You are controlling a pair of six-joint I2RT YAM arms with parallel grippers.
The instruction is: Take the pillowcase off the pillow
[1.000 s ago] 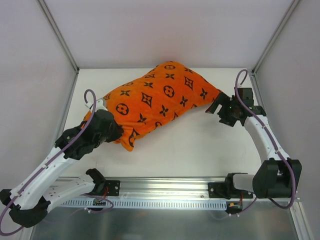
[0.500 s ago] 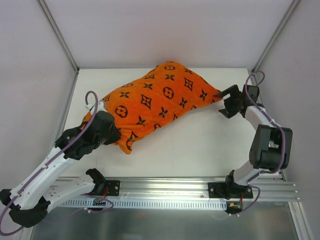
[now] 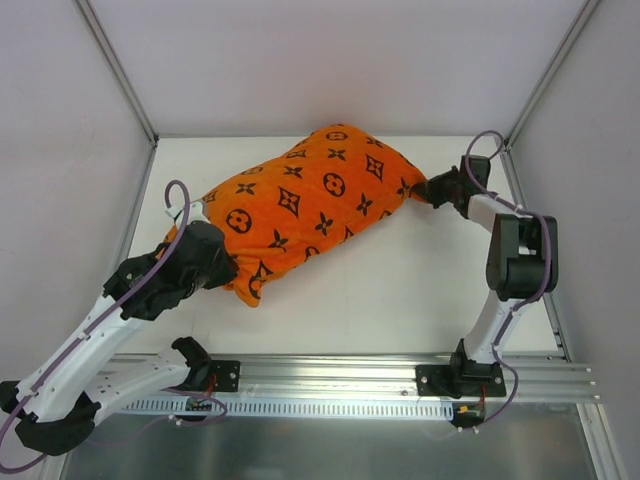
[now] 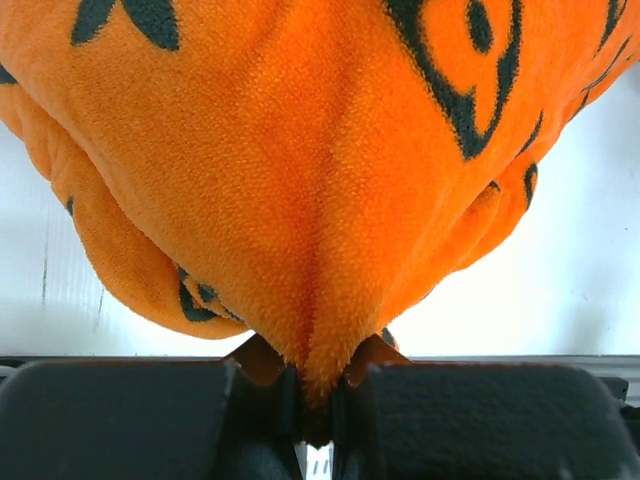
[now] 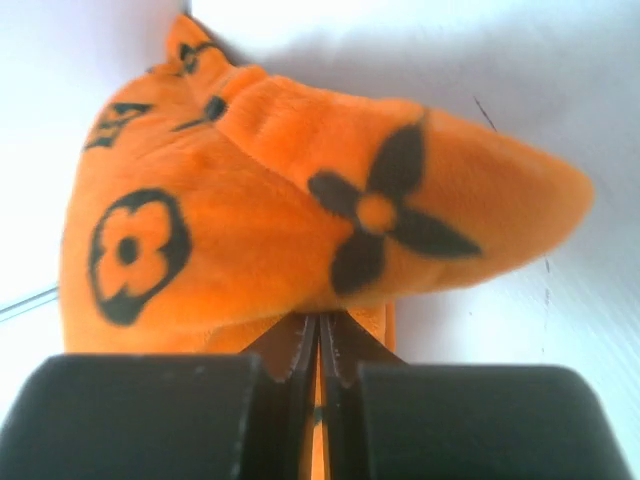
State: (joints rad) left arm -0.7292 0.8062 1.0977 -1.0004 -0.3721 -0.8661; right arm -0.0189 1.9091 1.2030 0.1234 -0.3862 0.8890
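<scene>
The left gripper (image 3: 218, 265) is clamped on the pillowcase (image 3: 320, 205). In its wrist view a narrow ridge of orange pile (image 4: 315, 360) is squeezed between the two black fingers (image 4: 120, 420), and the rest of the cover bulges out just beyond the fingertips and spreads to both sides of them. The right gripper (image 3: 425, 190) is shut at the opposite corner. Its fingers (image 5: 150, 415) meet almost edge to edge, with orange cloth lying beyond them. A rounded flap bearing a black flower motif (image 5: 375, 215) swells directly ahead of the tips. Between the two sets of fingers the pillowcase lies plump on the white table (image 3: 400, 290), slanting from the left fingertips up and away toward the right ones. The pillow is hidden inside the cover. Past the right fingertips, bare tabletop shows on either side of the corner.
</scene>
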